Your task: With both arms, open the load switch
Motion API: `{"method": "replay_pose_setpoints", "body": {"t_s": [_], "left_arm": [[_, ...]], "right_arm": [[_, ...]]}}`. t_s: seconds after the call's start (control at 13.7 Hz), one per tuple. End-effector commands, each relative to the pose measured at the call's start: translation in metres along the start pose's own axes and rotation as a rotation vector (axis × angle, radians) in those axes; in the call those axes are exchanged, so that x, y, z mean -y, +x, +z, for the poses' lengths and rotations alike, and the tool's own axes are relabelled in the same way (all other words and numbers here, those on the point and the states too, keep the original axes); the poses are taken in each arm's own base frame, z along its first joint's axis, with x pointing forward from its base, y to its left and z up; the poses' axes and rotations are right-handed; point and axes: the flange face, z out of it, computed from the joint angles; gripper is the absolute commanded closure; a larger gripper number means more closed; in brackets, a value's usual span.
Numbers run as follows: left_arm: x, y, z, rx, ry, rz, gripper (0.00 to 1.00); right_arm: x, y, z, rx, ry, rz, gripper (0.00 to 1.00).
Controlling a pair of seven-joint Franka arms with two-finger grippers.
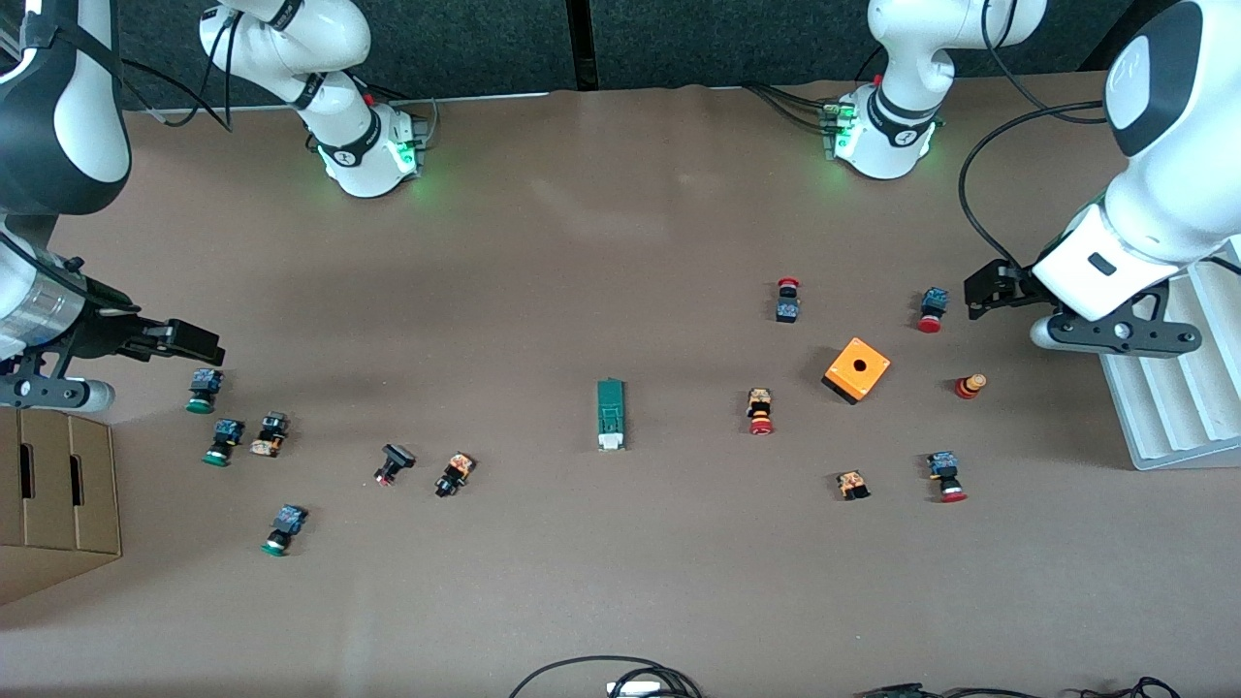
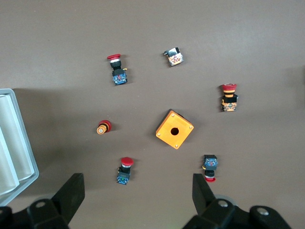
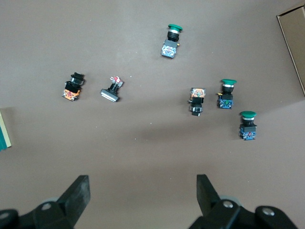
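The load switch (image 1: pixel 610 414) lies flat near the middle of the table, a narrow dark green block with its white piece at the end nearer the front camera. Only a sliver of it (image 3: pixel 4 131) shows in the right wrist view. My left gripper (image 1: pixel 981 291) hangs open and empty over the table at the left arm's end, above a red-capped push button (image 2: pixel 124 170); its fingers (image 2: pixel 71 195) stand wide apart. My right gripper (image 1: pixel 191 339) hangs open and empty over the right arm's end, by the green-capped push buttons (image 3: pixel 248 125). Both grippers are well away from the switch.
An orange cube box (image 1: pixel 856 369) with a hole sits among red-capped push buttons (image 1: pixel 759 411) toward the left arm's end. A white ribbed tray (image 1: pixel 1173 397) lies beside them. A cardboard box (image 1: pixel 58 504) stands at the right arm's end. More push buttons (image 1: pixel 454 474) lie beside the switch.
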Motion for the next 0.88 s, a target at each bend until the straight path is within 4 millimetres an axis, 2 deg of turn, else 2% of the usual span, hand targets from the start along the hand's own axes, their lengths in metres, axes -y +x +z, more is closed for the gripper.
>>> {"method": "replay_pose_setpoints", "body": {"t_s": [0.0,0.29,0.8], "left_arm": [[-0.001,0.003,0.0,0.012,0.004,0.093,0.0],[-0.005,0.002,-0.002,0.008,0.006,0.087,0.0],[-0.005,0.01,0.008,0.014,0.017,0.063,0.0]], "right_arm": [[0.002,0.001,-0.006,-0.009,0.03,-0.006,0.0],[0.003,0.0,-0.006,-0.009,0.029,-0.003,0.0],[0.005,-0.001,-0.008,-0.012,0.031,-0.003,0.0]]}}
